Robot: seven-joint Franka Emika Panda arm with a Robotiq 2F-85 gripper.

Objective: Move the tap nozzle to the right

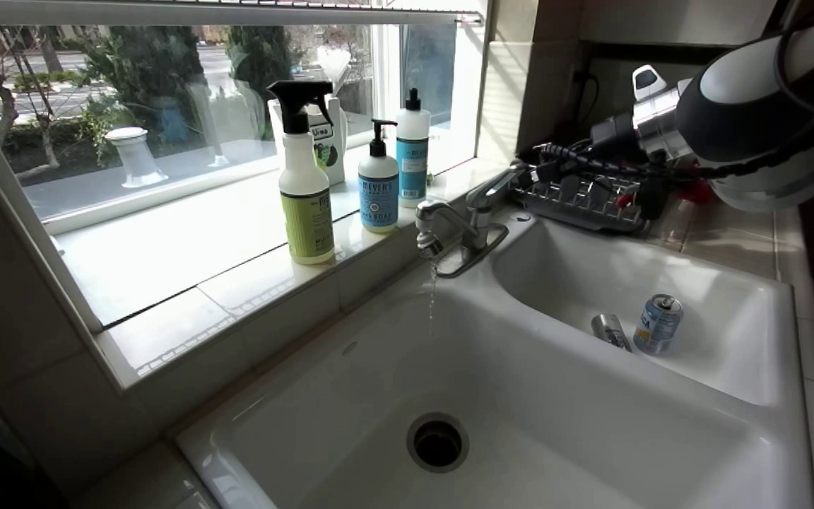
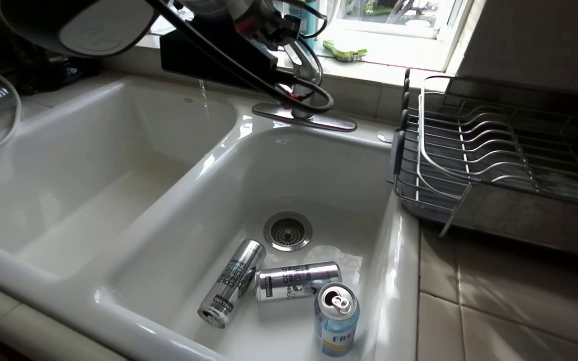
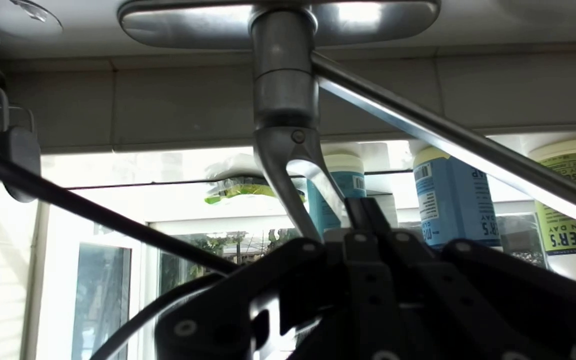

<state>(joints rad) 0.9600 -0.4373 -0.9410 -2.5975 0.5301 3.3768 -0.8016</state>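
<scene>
The tap nozzle (image 1: 451, 216), a slim chrome spout, points over the large basin in an exterior view, with water running from its tip. In the wrist view, which stands upside down, the nozzle (image 3: 448, 125) slants away from the tap's post. In an exterior view the arm hides the nozzle, but the chrome base (image 2: 329, 122) shows. The looped tap lever (image 3: 273, 170) rises from the post. My gripper (image 3: 366, 214) is shut, fingertips together, at the lever's side between lever and nozzle; contact is unclear. The gripper (image 1: 540, 173) also shows dark beside the lever in an exterior view.
A spray bottle (image 1: 308, 212) and soap bottles (image 1: 379, 191) stand on the sill behind the tap. A dish rack (image 2: 494, 150) stands beside the small basin. Silver cans (image 2: 234, 283) and a blue can (image 2: 336, 321) are in that basin. A cable (image 3: 93, 210) crosses the wrist view.
</scene>
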